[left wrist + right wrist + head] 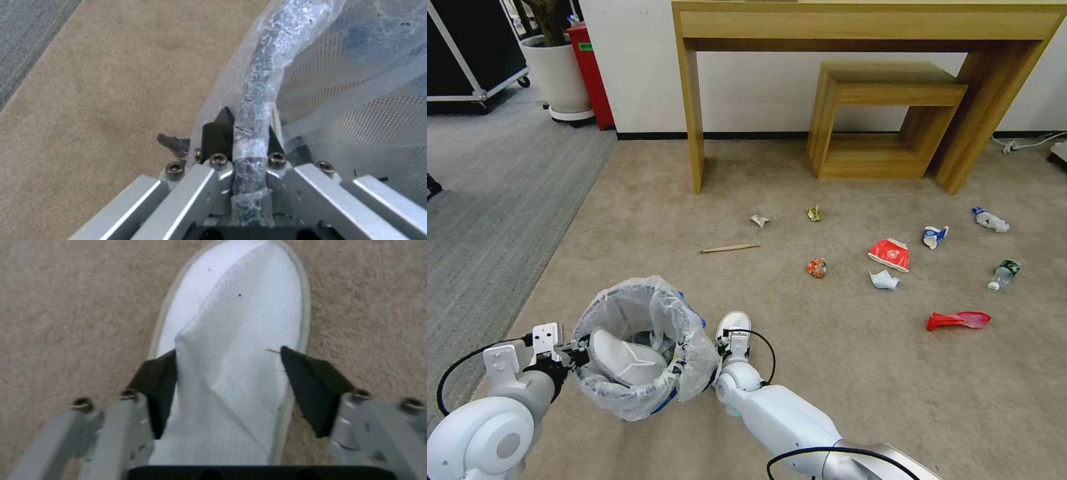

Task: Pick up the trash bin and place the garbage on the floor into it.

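The left end effector (249, 133) is clamping the trash bin (640, 347) rim. The right end effector (227, 386) is straddling one slipper (236, 340), fingers wide; another slipper (624, 363) is lying inside the bin. Ten litter pieces are scattering the carpet (827, 373) beyond.

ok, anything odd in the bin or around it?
A white slipper lies inside the trash bin, held at its rim by the left gripper. Its mate is on the carpet between the right gripper's open fingers.

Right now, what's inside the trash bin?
One white slipper lies inside the trash bin, held at its rim by the left gripper. Whatever lies beneath that slipper is covered. The second slipper is on the carpet between the right gripper's open jaws.
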Robot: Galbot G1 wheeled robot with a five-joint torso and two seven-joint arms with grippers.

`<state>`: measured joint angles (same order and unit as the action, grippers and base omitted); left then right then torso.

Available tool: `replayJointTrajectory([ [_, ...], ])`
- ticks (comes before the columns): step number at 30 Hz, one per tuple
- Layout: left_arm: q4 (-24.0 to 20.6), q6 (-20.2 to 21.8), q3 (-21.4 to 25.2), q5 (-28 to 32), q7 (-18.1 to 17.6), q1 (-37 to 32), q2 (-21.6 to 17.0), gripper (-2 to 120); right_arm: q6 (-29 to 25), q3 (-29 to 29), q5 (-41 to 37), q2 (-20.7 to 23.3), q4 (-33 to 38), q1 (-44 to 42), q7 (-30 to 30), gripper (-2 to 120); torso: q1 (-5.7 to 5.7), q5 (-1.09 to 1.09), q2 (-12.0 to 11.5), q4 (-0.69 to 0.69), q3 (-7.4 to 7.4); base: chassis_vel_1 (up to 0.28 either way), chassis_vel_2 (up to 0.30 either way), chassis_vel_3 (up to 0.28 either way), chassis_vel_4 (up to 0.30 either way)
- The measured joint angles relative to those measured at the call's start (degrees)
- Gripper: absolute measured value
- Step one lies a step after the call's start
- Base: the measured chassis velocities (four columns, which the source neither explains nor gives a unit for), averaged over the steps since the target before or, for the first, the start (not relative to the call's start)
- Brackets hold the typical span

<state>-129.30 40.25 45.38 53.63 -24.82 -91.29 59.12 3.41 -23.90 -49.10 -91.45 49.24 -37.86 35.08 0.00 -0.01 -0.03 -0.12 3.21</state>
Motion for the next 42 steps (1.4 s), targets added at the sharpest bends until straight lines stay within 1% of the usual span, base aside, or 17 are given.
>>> replayJointTrajectory([
  [2,-0.06,-0.07,-0.05,-0.15,0.11,-0.06,0.08,0,-0.15,0.01,0.16,0.05,-0.17,-0.01,-0.24,52,0.00,0.00,0.00,0.00,0.00,0.000,0.000,0.000,0.000],
  [9,-0.22,-0.50,-0.17,-0.82,0.58,-0.31,0.42,0,-0.59,-0.73,0.50,1.14,0.44,-0.73,-1.36,24,0.00,0.00,0.00,0.00,0.00,0.000,0.000,0.000,0.000],
  [10,-0.22,-0.50,-0.17,-0.82,0.58,-0.31,0.42,0,-0.59,-0.73,0.50,1.14,0.44,-0.73,-1.36,24,0.00,0.00,0.00,0.00,0.00,0.000,0.000,0.000,0.000],
  [13,-0.21,-0.78,-0.16,-1.11,0.80,-0.37,0.55,0,-0.92,-2.04,0.48,3.05,2.26,-1.54,-2.22,7,0.00,0.00,0.00,0.00,0.00,0.000,0.000,0.000,0.000],
  [14,-0.21,-0.78,-0.16,-1.11,0.80,-0.37,0.55,0,-0.92,-2.04,0.48,3.05,2.26,-1.54,-2.22,7,0.00,0.00,0.00,0.00,0.00,0.000,0.000,0.000,0.000],
  [16,-0.08,-0.97,-0.06,-1.34,0.96,-0.42,0.56,0,-1.21,-2.54,0.33,4.32,3.49,-2.07,-2.71,0,0.00,0.01,0.00,0.00,0.00,0.000,0.000,0.000,0.000],
  [21,0.62,-1.19,0.03,-1.70,1.03,-0.25,0.57,0,-2.24,-2.87,0.21,6.95,6.43,-3.35,-4.01,0,0.00,0.01,0.00,0.00,0.00,0.000,0.000,0.000,0.000],
  [24,1.84,-1.25,-0.06,-1.80,1.04,0.60,0.56,0,-3.74,-2.39,-0.10,11.00,12.86,-5.66,-4.74,0,0.00,0.02,0.00,0.00,0.00,0.000,0.000,0.000,0.000],
  [25,1.84,-1.25,-0.06,-1.80,1.04,0.60,0.56,0,-3.74,-2.39,-0.10,11.00,12.86,-5.66,-4.74,0,0.00,0.02,0.00,0.00,0.00,0.000,0.000,0.000,0.000],
  [29,3.43,-1.27,-0.45,-1.75,0.96,1.79,0.43,0,-6.52,1.20,0.21,17.52,24.16,-10.05,-6.32,0,0.00,0.02,0.00,0.00,0.00,0.000,0.000,0.000,0.000],
  [30,3.43,-1.27,-0.45,-1.75,0.96,1.79,0.43,0,-6.52,1.20,0.21,17.52,24.16,-10.05,-6.32,0,0.00,0.02,0.00,0.00,0.00,0.000,0.000,0.000,0.000],
  [33,4.20,-1.27,-0.94,-1.74,0.82,2.40,0.54,0,-10.95,5.01,2.14,23.06,29.69,-12.53,-9.67,0,0.00,0.03,0.00,0.00,-0.01,0.000,0.000,0.000,0.000],
  [34,4.20,-1.27,-0.94,-1.74,0.82,2.40,0.54,0,-10.95,5.01,2.14,23.06,29.69,-12.53,-9.67,0,0.00,0.03,0.00,0.00,-0.01,0.000,0.000,0.000,0.000],
  [36,4.55,-1.25,-1.12,-1.83,0.74,2.60,0.70,0,-12.80,7.50,2.59,27.28,32.87,-13.57,-12.44,0,0.00,0.00,0.00,0.00,-0.01,0.000,0.000,0.000,0.000],
  [38,4.63,-1.24,-1.18,-1.87,0.74,2.65,0.75,0,-13.34,8.06,2.75,28.32,33.74,-13.79,-13.33,0,0.00,0.00,0.00,-0.01,0.00,0.000,0.000,0.000,0.000],
  [40,4.90,-1.18,-1.40,-2.02,0.75,2.72,0.94,0,-15.81,10.10,3.03,31.83,37.78,-14.17,-17.59,0,0.00,0.01,0.00,-0.02,0.00,0.000,0.000,0.000,0.000],
  [42,4.91,-1.17,-1.42,-2.02,0.75,2.72,0.97,0,-16.62,10.42,3.01,32.53,38.93,-14.15,-18.83,0,0.00,0.01,0.00,-0.01,0.00,0.000,0.000,0.000,0.000],
])
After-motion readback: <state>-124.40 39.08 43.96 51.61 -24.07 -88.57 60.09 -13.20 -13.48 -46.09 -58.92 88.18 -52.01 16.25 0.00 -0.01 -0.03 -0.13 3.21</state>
